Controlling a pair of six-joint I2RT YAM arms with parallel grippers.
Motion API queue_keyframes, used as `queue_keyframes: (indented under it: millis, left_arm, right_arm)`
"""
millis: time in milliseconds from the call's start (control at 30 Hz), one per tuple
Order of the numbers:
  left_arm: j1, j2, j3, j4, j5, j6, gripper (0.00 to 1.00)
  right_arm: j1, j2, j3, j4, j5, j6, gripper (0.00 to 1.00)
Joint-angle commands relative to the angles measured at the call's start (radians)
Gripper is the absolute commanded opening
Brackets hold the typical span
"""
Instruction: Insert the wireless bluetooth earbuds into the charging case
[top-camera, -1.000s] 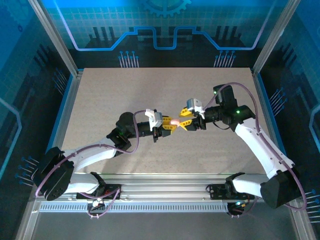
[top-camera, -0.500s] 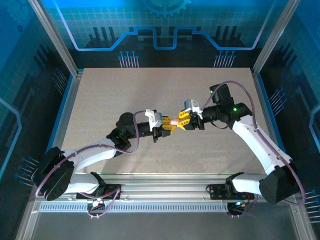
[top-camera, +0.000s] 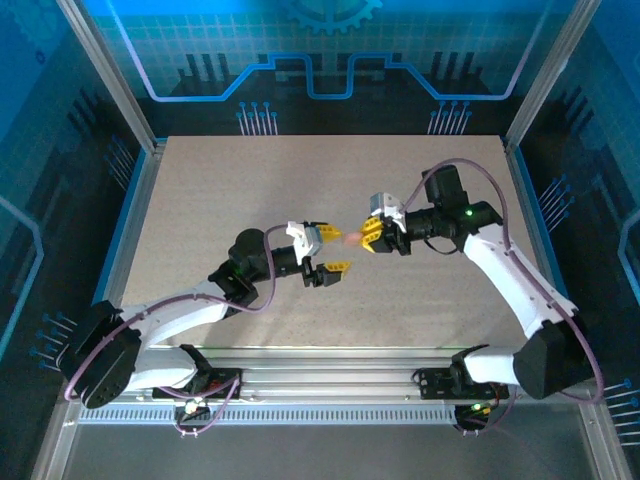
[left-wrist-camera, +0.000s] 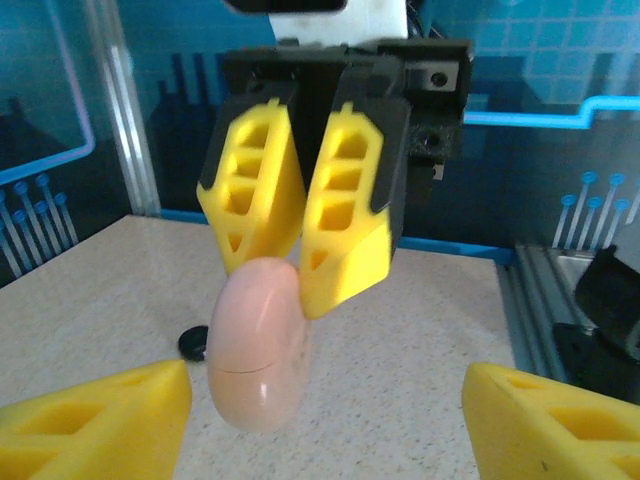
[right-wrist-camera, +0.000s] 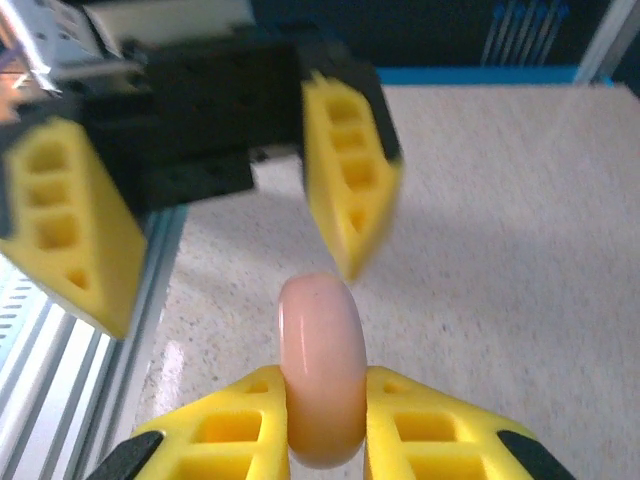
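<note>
My right claw pinches the charging case edge-on above the speckled beige table. The case is a smooth, glossy, pale pink puck with a fine seam. My left claw gapes wide, facing it. A dark blob lies below, perhaps an earbud.

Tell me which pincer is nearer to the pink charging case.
Right. The right pincer is clamped on the charging case, holding it off the table. The left pincer stands open facing it, its fingers spread to either side and not touching.
</note>
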Motion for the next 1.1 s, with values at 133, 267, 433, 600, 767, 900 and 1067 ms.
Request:
queue_keyframes:
  millis: [133,267,433,600,767,900,1067]
  left_arm:
    - [0.010,-0.023,0.072,-0.286,-0.297,-0.038,0.75]
    - [0.069,-0.004,0.105,-0.372,-0.404,-0.152,0.75]
    - [0.131,-0.004,0.125,-0.438,-0.432,-0.234,0.75]
    - [0.145,0.009,0.160,-0.506,-0.446,-0.230,0.75]
    - [0.157,0.017,0.174,-0.533,-0.454,-0.235,0.75]
    - [0.185,0.039,0.203,-0.573,-0.457,-0.278,0.76]
    - [0.210,0.067,0.230,-0.609,-0.461,-0.303,0.76]
  right_arm:
    - [-0.065,0.158,0.065,-0.034,0.228,0.213,0.19]
    - [-0.105,0.245,0.095,-0.044,0.337,0.283,0.19]
    - [-0.152,0.378,0.162,-0.061,0.405,0.354,0.20]
    - [-0.194,0.505,0.250,-0.068,0.416,0.407,0.20]
    - [-0.220,0.629,0.371,-0.134,0.403,0.419,0.20]
    - [-0.228,0.714,0.451,-0.180,0.403,0.430,0.20]
    - [-0.232,0.798,0.517,-0.224,0.421,0.440,0.20]
